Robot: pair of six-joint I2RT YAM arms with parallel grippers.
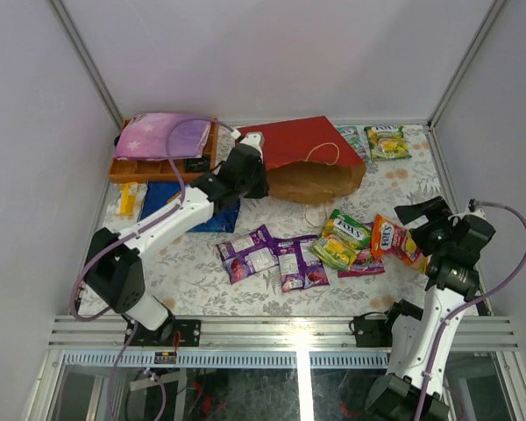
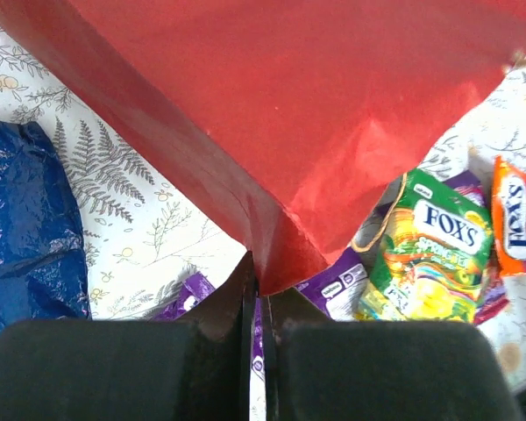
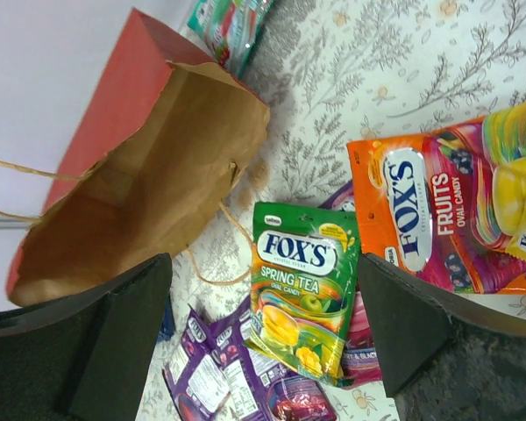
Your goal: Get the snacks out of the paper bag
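Left claw (image 2: pixel 256 285) pinching mouth corner of red paper bag (image 2: pixel 316 114), bag tipped sideways on counter (image 1: pixel 197 276). Right claw (image 3: pixel 263 281) spread wide by orange packet, green packet (image 3: pixel 302 298) beside.

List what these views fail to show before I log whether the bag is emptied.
Inside of the paper bag: the top view shows only its flattened mouth, the left wrist view only the red outside, and the right wrist view only brown paper at the opening.
The blue chip bag: crossed by the left arm in the top view, cut by the left wrist frame edge.
The pink-red packet: mostly under the green packet.
Compartments of the tray: mostly covered by the starry pouch.
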